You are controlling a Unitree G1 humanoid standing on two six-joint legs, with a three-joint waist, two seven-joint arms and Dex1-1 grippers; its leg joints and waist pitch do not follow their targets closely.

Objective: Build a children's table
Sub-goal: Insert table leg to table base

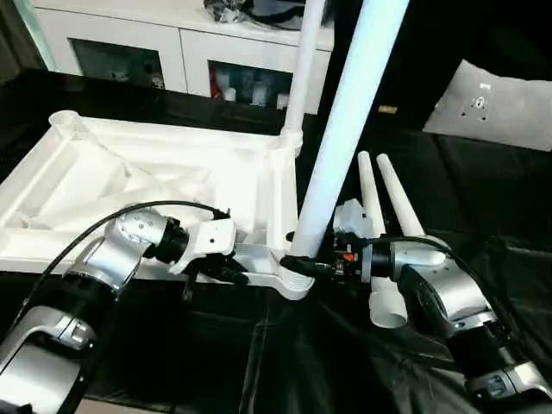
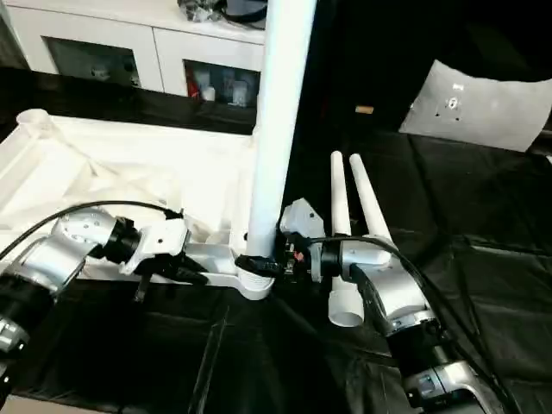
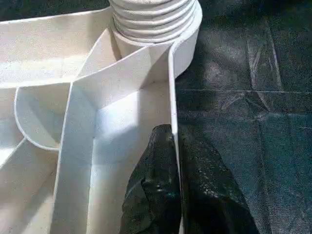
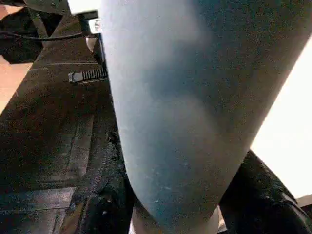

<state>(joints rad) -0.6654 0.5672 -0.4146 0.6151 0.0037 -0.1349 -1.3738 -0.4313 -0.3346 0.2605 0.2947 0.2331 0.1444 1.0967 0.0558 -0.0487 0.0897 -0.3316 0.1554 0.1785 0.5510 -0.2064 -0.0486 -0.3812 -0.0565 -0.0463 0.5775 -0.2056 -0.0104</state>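
The children's table top (image 1: pixel 129 172) lies upside down on the black cloth, ribbed side up. One white leg (image 1: pixel 302 69) stands upright in its far right corner socket. A second leg (image 1: pixel 345 129) rises tilted from the near right corner socket (image 1: pixel 293 280); its threaded base (image 3: pixel 151 14) sits in the socket. My right gripper (image 1: pixel 308 264) is shut around this leg's lower end, a black finger (image 4: pixel 265 192) on each side. My left gripper (image 3: pixel 174 141) is shut on the top's thin near rim wall (image 3: pixel 171 87), just left of that socket. Two loose legs (image 1: pixel 384 216) lie side by side to the right.
A white cabinet (image 1: pixel 172 43) with glass doors stands behind the table top. A flat white board (image 1: pixel 496 103) lies at the back right. Black cloth (image 1: pixel 259 362) covers the work surface, with free room in front and to the far right.
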